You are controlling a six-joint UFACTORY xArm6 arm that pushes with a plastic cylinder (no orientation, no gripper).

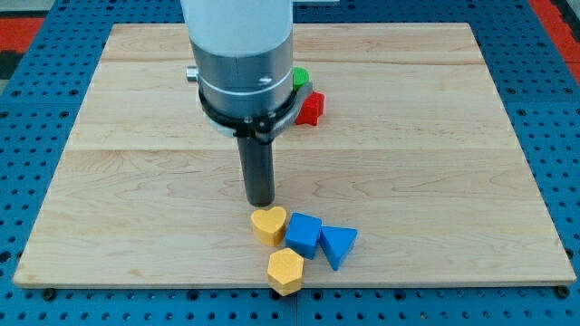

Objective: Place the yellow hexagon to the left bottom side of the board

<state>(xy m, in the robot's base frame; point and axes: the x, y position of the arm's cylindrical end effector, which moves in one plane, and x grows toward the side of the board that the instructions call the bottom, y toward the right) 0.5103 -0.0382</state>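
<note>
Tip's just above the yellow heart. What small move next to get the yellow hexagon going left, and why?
Probably swing my tip around to the view's right of the yellow hexagon. It now sits just above the yellow heart, with the hexagon lower, at the board's bottom edge. The blue cube crowds that side, so come in low.

camera view: single | high front, angled down | whole board (109, 181) close

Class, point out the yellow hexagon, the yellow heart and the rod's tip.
yellow hexagon (285, 271): camera view, on its top face.
yellow heart (268, 224): camera view, on its top face.
my tip (261, 202): camera view, at the rod's lower end.
</note>
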